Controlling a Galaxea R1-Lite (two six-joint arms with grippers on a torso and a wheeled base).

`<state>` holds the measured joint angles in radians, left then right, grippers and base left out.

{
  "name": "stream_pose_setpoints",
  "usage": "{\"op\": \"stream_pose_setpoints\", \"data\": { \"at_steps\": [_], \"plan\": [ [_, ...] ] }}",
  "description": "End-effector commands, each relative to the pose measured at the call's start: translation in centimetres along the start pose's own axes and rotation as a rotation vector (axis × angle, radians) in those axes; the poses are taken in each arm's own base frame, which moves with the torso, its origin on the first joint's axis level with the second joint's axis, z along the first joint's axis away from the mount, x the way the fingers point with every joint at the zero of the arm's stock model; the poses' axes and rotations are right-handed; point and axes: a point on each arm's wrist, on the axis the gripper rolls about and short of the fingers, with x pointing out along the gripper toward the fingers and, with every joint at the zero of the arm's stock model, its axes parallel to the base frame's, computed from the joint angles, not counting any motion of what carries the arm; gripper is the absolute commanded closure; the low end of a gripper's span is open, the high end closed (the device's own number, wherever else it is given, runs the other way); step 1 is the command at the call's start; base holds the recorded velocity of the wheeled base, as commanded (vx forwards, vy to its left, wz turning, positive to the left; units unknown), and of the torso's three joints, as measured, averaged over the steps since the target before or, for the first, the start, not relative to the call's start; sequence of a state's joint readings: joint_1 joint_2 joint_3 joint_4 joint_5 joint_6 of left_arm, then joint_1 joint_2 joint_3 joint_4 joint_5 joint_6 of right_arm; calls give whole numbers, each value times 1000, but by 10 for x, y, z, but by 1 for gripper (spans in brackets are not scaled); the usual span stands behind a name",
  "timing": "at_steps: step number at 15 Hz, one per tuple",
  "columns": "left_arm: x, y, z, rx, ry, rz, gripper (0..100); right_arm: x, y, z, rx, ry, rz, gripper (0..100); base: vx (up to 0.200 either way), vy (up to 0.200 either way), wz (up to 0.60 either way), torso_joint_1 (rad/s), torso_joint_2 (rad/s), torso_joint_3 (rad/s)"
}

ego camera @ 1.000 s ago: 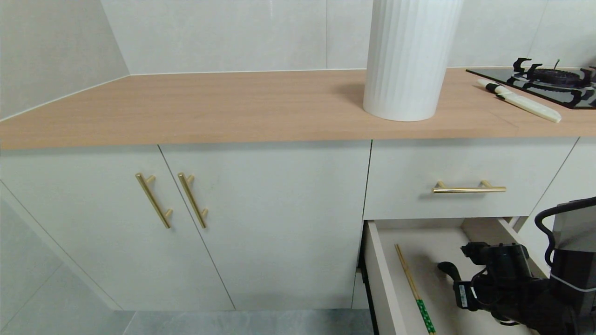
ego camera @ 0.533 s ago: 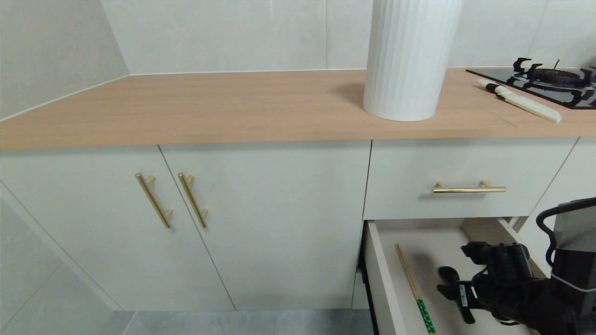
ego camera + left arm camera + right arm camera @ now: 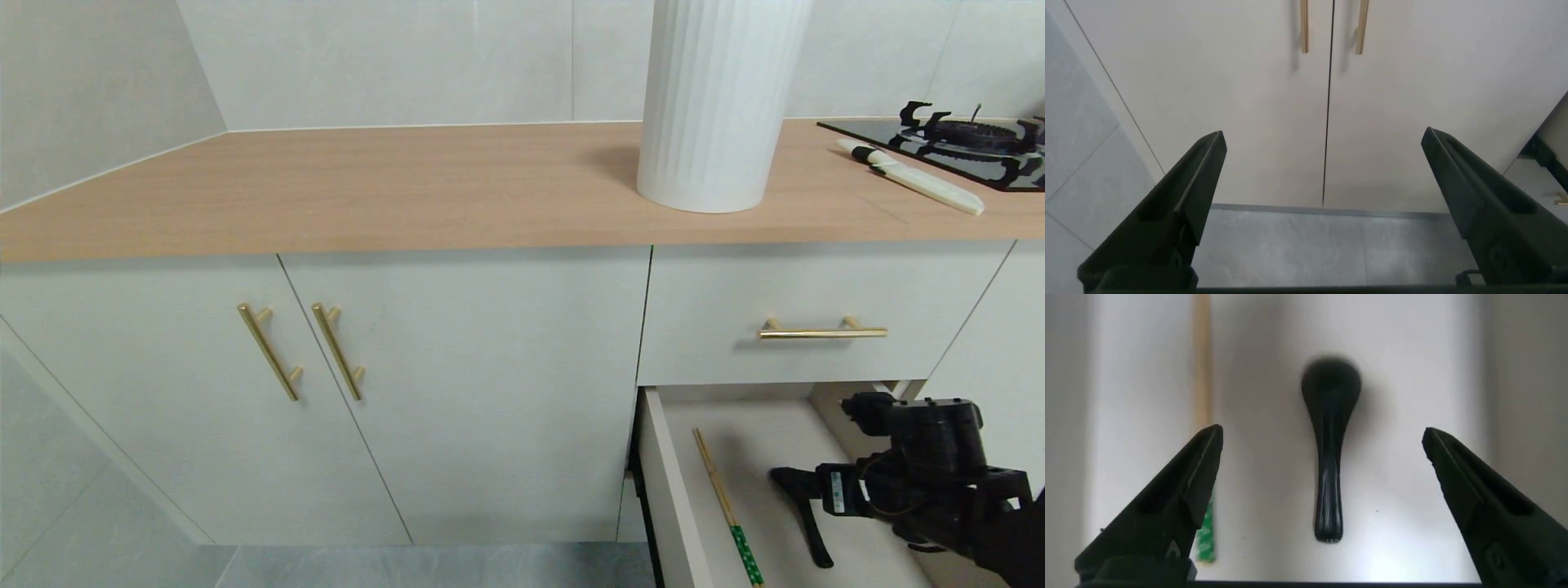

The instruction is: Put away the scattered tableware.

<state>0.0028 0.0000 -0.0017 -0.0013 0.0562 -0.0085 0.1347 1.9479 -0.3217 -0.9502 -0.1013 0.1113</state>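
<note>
The open drawer (image 3: pixel 665 482) sat at five o'clock in the head view, and the black spoon (image 3: pixel 1328 465) lay flat on its floor, touching neither finger. The chopsticks (image 3: pixel 725 505) lay near its nine o'clock side. The right gripper (image 3: pixel 1320 434) hung over the spoon with its jaws spread wide and nothing in them, so the spoon's put-away step looked finished. The left gripper (image 3: pixel 1323 137) was also spread and empty, facing the cabinet doors (image 3: pixel 1396 122) low down. A pale knife (image 3: pixel 910 175) lay on the counter (image 3: pixel 408 188) at two o'clock, just beside the hob (image 3: pixel 971 139). The next move probably called for lifting the right arm clear of the drawer walls, then reaching up to grip the knife by its handle.
</note>
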Motion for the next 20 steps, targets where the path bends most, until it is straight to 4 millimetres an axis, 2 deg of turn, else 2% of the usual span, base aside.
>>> {"op": "stream_pose_setpoints", "data": {
  "at_steps": [1, 3, 5, 8, 12, 14, 16, 20],
  "plan": [
    [0, 0, 0, -1, 1, 1, 0, -67, 0, 41, 8, -137, 25, 0, 0, 0, 0, 0, 0, 0],
    [0, 0, 0, -1, 1, 1, 0, -97, 2, 53, -1, -110, 39, 0, 0, 0, 0, 0, 0, 0],
    [0, 0, 0, -1, 1, 1, 0, -116, 3, 58, 9, -55, 47, 0, 0, 0, 0, 0, 0, 0],
    [0, 0, 0, -1, 1, 1, 0, -132, 4, 59, 29, 4, 48, 0, 0, 0, 0, 0, 0, 0],
    [0, 0, 0, 2, 1, -1, 0, -158, 2, 56, 41, -6, 55, 0, 0, 0, 0, 0, 0, 0],
    [0, 0, 0, 1, 1, 1, 0, -173, 4, 61, 21, 42, 74, 0, 0, 0, 0, 0, 0, 0],
    [0, 0, 0, 4, 1, -1, 0, -177, 5, 62, 5, 127, 81, 0, 0, 0, 0, 0, 0, 0],
    [0, 0, 0, 3, 3, -1, 0, -165, 7, 61, 1, 181, 69, 0, 0, 0, 0, 0, 0, 0]
  ]
}}
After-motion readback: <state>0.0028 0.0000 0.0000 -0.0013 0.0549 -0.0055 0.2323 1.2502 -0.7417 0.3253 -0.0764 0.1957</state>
